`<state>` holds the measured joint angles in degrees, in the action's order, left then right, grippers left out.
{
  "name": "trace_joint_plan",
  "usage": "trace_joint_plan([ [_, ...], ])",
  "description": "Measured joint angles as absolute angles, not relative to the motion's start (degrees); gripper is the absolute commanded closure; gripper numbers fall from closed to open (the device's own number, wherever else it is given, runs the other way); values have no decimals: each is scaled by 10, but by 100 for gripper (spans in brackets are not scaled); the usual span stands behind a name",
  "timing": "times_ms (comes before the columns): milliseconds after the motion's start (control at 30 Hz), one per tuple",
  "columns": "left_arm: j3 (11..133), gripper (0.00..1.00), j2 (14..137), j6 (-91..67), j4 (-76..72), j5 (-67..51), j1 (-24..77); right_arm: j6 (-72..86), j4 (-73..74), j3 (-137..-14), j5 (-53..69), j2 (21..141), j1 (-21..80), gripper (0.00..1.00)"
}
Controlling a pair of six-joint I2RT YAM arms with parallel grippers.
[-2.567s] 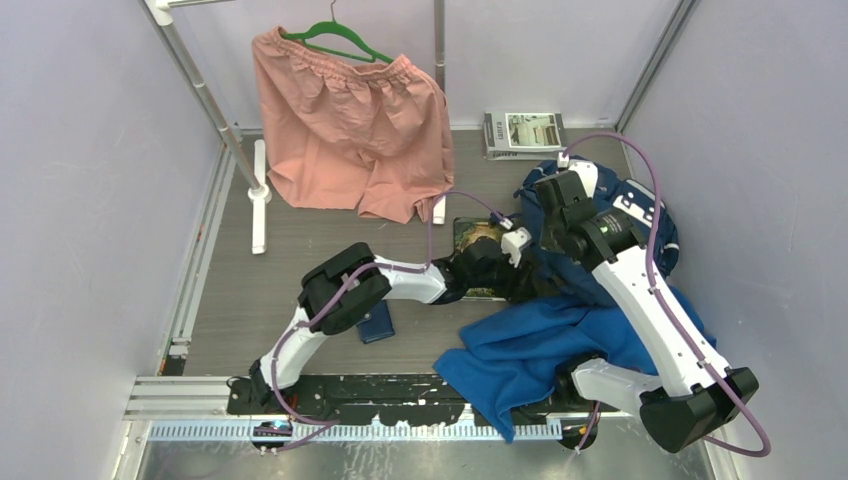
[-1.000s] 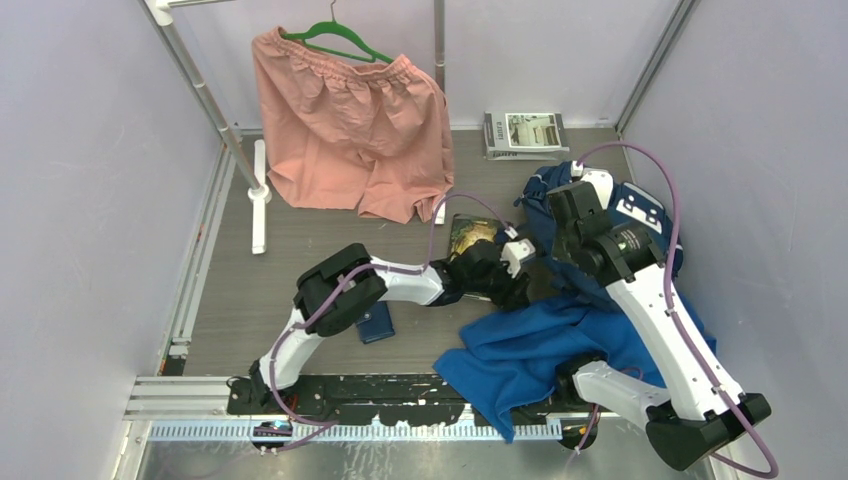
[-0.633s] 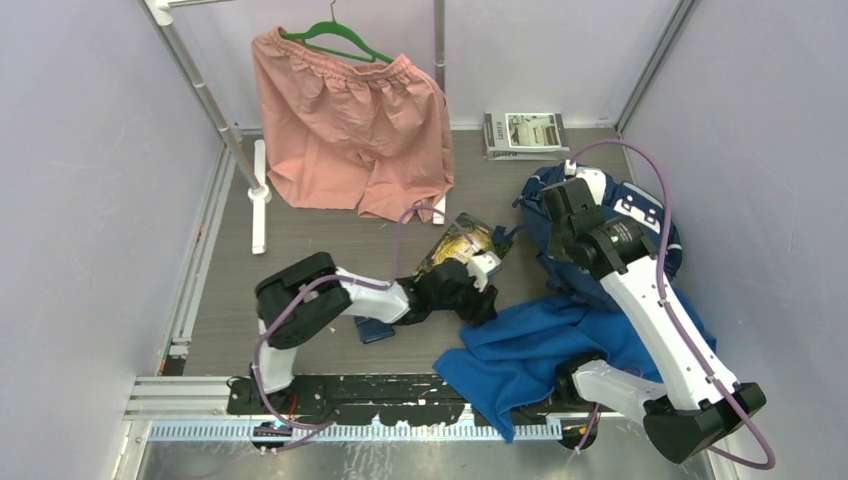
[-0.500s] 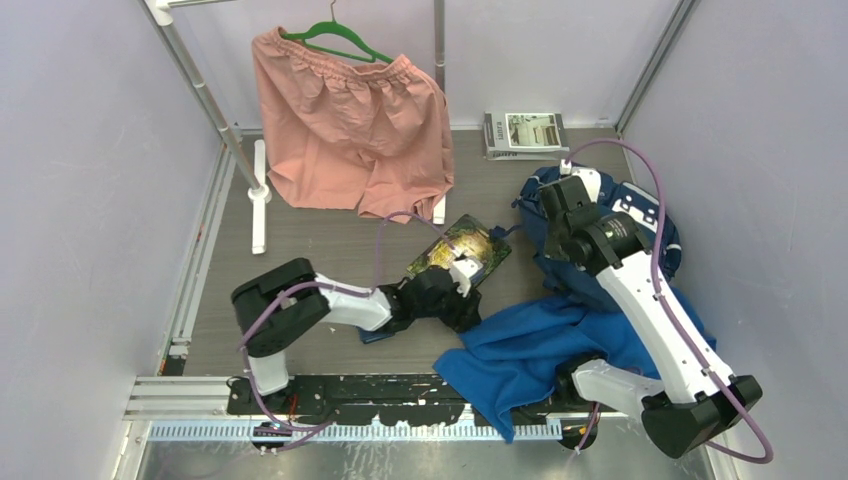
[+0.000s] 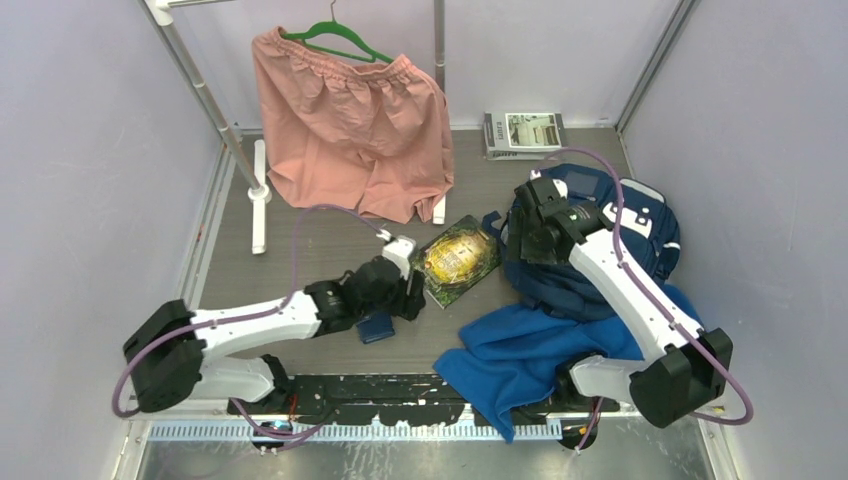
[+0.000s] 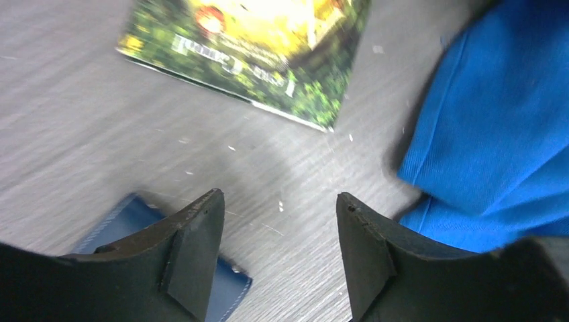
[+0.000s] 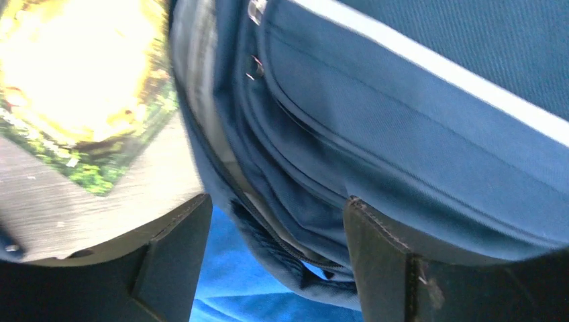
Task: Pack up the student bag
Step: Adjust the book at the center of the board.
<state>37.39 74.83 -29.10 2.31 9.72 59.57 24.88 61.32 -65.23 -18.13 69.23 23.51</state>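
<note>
One bag (image 5: 630, 215), one blue cloth (image 5: 530, 350), one wallet (image 5: 375, 326), one book (image 5: 460, 258), one pair of shorts (image 5: 350, 130), one hanger (image 5: 335, 38), and stacked magazines (image 5: 524, 133), number unclear.

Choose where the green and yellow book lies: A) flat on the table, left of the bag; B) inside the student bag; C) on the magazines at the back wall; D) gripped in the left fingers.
A: the book lies flat on the table, beside the student bag, and the open left fingers hold nothing.
</note>
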Motion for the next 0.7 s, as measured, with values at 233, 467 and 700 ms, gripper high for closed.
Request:
trace_joint_plan([
  [233, 396, 23, 656, -381, 89, 139, 515, 266, 520, -744, -90, 793, 235, 18],
  [467, 413, 21, 663, -462, 163, 139, 489, 278, 443, -841, -5, 940, 238, 17],
  [700, 413, 21, 667, -507, 201, 121, 489, 287, 417, -874, 29, 1082, 236, 16],
])
